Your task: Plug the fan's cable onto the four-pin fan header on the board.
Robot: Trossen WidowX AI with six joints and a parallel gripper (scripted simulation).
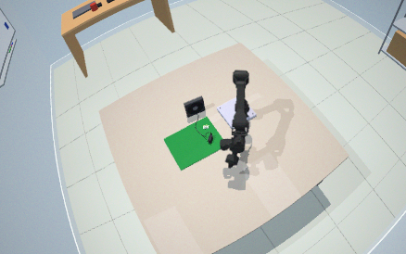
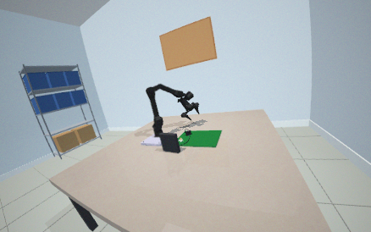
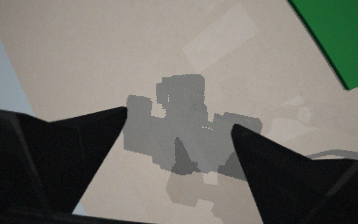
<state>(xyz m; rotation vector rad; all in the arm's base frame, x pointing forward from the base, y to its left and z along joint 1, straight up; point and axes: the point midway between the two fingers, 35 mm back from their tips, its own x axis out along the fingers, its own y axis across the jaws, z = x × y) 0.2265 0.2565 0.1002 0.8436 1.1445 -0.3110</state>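
The green board (image 1: 182,150) (image 2: 208,139) (image 3: 343,35) lies flat on the table. The black fan (image 1: 195,107) (image 2: 170,143) stands upright beside it. A thin dark cable (image 1: 196,130) runs from the fan onto the board, ending near a small black part (image 1: 210,138) (image 2: 188,132), perhaps the plug; too small to tell. A small whitish part (image 1: 206,126) (image 2: 180,140), perhaps the header, sits near the board's fan-side edge. My gripper (image 1: 226,154) (image 2: 195,116) (image 3: 181,120) is open and empty, raised above the table beside the board. Neither plug nor header shows in the wrist view.
The pale base plate (image 1: 226,111) (image 2: 148,141) lies under the arm, close to the fan and board. The table (image 1: 140,116) (image 2: 234,182) (image 3: 106,45) extends around them. Its edge shows at the left of the wrist view. A shelf and a desk stand away from the table.
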